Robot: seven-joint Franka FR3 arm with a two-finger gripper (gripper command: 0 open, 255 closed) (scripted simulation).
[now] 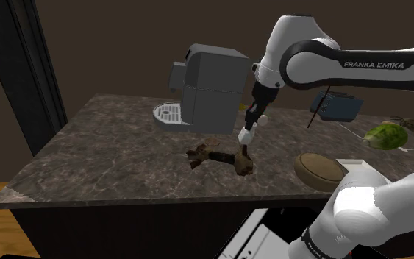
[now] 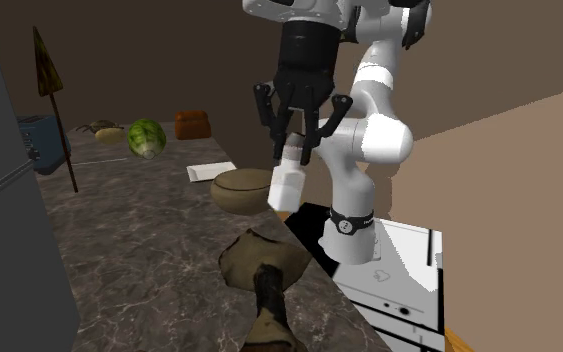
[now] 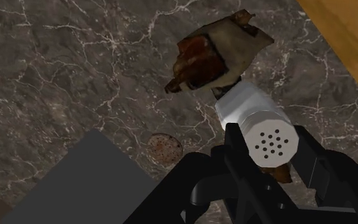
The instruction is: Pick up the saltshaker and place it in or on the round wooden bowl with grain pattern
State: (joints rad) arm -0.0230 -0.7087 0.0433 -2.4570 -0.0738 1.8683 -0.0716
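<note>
My black gripper (image 1: 251, 123) is shut on a white saltshaker (image 1: 246, 135) and holds it tilted in the air above the dark marble countertop (image 1: 109, 151). In the wrist view the fingers (image 3: 238, 153) clasp the shaker (image 3: 254, 121) near its perforated cap. The second exterior view has the gripper (image 2: 291, 155) hanging over the counter's edge with the shaker (image 2: 287, 182) below it. The round brown bowl (image 1: 319, 168) rests on the counter toward the shoulder view's right; the bowl (image 2: 244, 188) lies just behind the shaker in the second exterior view.
A ragged brown object (image 1: 220, 156) lies on the counter under the shaker. A grey coffee machine (image 1: 211, 87) stands behind. A green round vegetable (image 1: 385, 135), a blue toaster (image 1: 337, 107) and a white tray (image 1: 356, 165) sit near the bowl. A small cookie (image 3: 165, 146) lies by the machine.
</note>
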